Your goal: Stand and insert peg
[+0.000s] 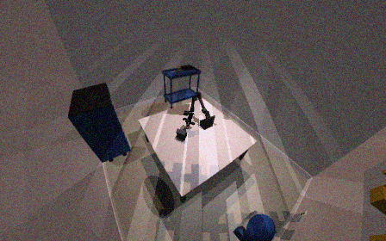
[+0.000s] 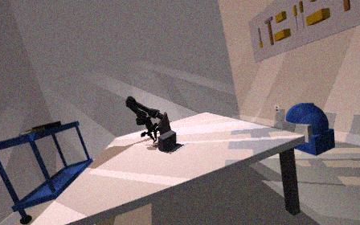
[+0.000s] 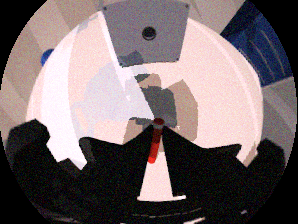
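My gripper [image 3: 157,128] [image 1: 188,123] [image 2: 154,139] is shut on the red peg [image 3: 154,145]. The peg's round far end is at the fingertips, darker than the bright red part running back between the fingers in the wrist view. I cannot make out the white band. The grey sloped panel [image 3: 171,49] [image 1: 181,134] [image 2: 167,141] stands ahead of the gripper, at the top of the wrist view, with one dark round hole [image 3: 149,33] in its face. The peg is apart from the panel and outside the hole. Its height above the table is hard to tell.
The panel stands on the pale table [image 1: 221,151] [image 2: 129,165] [image 3: 225,100], close to the arm's base. Off the table are a blue cart [image 1: 182,73] [image 2: 55,186], a dark blue cabinet [image 1: 97,125] and a large blue rounded object [image 1: 261,227] [image 2: 308,114]. Hard shadows cross the tabletop.
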### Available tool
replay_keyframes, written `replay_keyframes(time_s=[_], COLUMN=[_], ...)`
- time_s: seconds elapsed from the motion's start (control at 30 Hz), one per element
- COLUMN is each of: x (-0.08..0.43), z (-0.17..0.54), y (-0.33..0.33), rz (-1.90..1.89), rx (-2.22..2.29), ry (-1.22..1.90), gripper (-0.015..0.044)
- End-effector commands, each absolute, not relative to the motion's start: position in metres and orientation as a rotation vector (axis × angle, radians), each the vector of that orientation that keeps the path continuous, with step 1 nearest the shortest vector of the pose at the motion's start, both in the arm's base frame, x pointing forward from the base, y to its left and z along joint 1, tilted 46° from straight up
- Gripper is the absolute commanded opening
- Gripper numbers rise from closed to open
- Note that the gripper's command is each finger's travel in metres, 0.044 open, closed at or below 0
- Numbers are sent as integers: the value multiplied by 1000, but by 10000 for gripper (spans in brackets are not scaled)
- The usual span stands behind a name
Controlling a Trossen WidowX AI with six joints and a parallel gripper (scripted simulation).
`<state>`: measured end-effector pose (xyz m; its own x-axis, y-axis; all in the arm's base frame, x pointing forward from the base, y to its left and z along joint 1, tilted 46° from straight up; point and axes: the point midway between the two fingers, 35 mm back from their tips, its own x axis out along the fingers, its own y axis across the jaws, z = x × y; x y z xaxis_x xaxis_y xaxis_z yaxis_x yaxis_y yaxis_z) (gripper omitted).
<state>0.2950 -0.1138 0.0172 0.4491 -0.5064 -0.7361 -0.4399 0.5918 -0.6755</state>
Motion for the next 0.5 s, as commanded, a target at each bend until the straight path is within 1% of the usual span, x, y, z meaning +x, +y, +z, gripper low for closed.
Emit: replay_keyframes(time_s=[0.0,0.47], x=[292,284], z=[19,24], y=[-114,-113], rz=[-30,30], rx=[-995,-985], ry=[1122,1012], gripper=[51,51])
